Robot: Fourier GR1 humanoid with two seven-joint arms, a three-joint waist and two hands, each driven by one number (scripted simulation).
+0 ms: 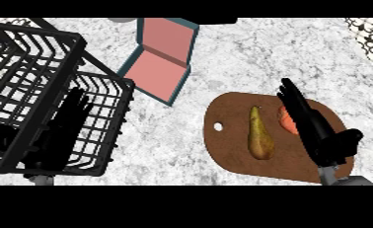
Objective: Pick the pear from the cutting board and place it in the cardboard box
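Counter (251, 54) gap btwn board (232, 149), box (163, 68)

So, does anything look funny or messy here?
Nothing is spilled or broken. The only oddity: the left hand shows dark behind the bars of the wire basket, away from the pear on the cutting board.

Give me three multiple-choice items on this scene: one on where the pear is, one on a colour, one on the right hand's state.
1. The pear lies: A in the box; B on the cutting board; C in the right hand.
2. The box's inside is: A pink; B green; C yellow.
3. The right hand is: A curled round the pear; B out of view; C open, fingers straight.
Key: B, the pear rests on the brown board; A, its open panels show pink; C, its straight fingers lie beside the pear.
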